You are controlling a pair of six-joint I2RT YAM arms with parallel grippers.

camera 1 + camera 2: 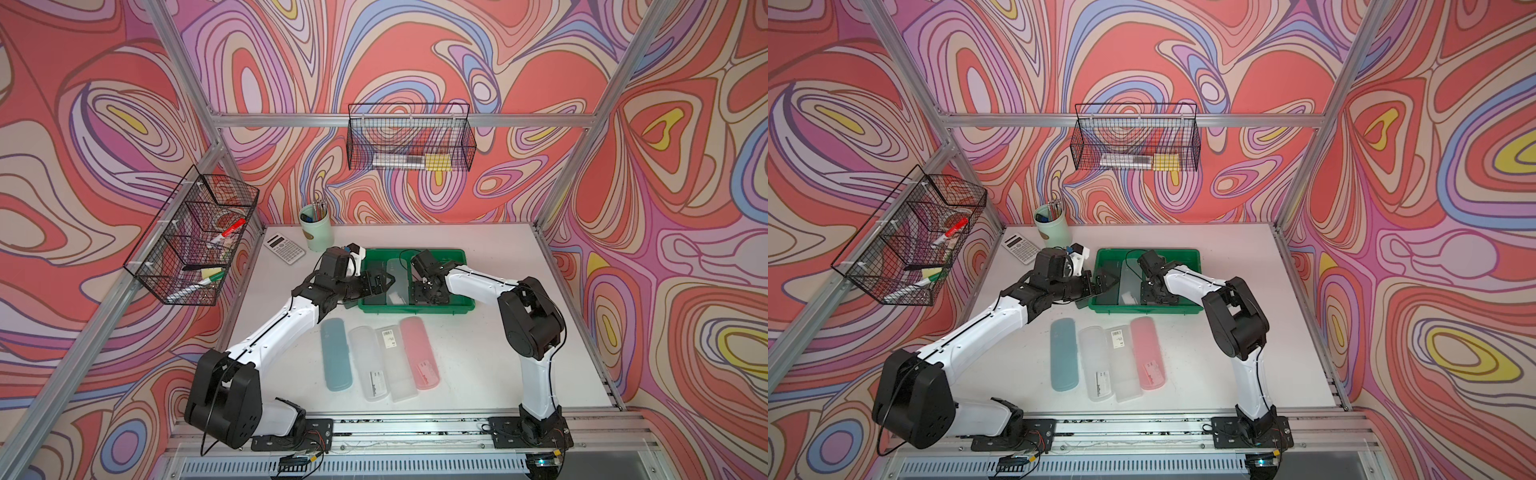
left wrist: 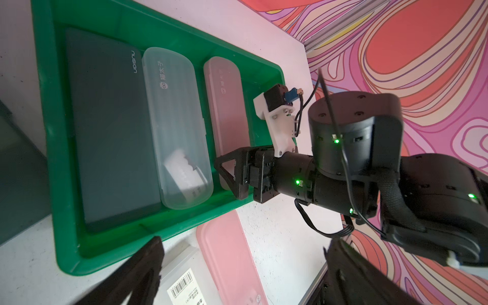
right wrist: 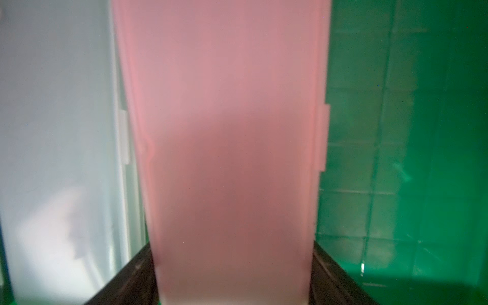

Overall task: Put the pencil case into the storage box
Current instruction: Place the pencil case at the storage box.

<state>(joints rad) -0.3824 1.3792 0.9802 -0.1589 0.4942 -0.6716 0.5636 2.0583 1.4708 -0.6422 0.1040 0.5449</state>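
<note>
at the left rim of the storage box (image 1: 415, 309): left gripper (image 1: 380, 281), jaws spread wide in its wrist view, holding nothing. close enough to shove the box on a careless swing. inside the box, left to right: dark case (image 2: 111, 132), clear case (image 2: 174, 126), then pink pencil case (image 2: 227, 105) down on the box floor, close beside the clear one. over the pink one: right gripper (image 1: 429, 293), jaws astride its long sides in the right wrist view; cannot tell whether pinching or slack. looks like the release step, placing nearly done. risk of dragging the case up, or tipping it onto the clear case, if lifted with the jaws not yet clear of the sides. risk of knocking the clear case when opening wide, little room on that side.
</note>
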